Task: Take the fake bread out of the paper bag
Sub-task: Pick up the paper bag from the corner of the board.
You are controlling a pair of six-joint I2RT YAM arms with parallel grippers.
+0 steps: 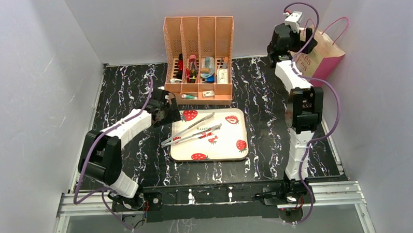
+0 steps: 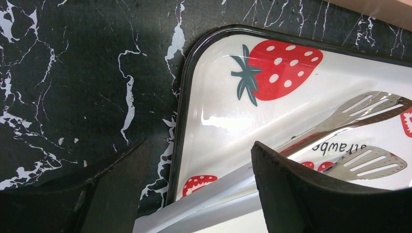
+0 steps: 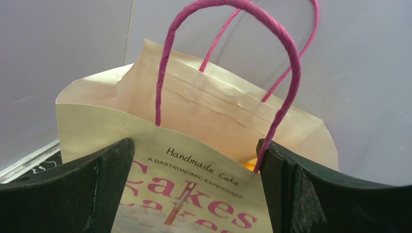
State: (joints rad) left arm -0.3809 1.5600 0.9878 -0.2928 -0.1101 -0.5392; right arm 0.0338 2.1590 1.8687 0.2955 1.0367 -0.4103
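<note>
Your right fingers (image 3: 99, 187) are wide open at the paper bag (image 3: 204, 191), holding nothing. Your left fingers (image 2: 296, 189) are open over the tray (image 2: 218, 104), empty too.

You have one tan paper bag (image 1: 324, 54) lettered "Cakes", with two pink cord handles (image 3: 284, 58). Only a sliver of orange bread (image 3: 249, 165) shows inside it, so you can't count the loaves. There is one peach plastic organiser (image 1: 199, 28) with four slots, one white strawberry-printed tray (image 1: 223, 147), and one pair of steel tongs (image 1: 184, 138) with two slotted heads. Two white-and-black robot arms stand there: left arm (image 1: 129, 124) and right arm (image 1: 294, 77).
</note>
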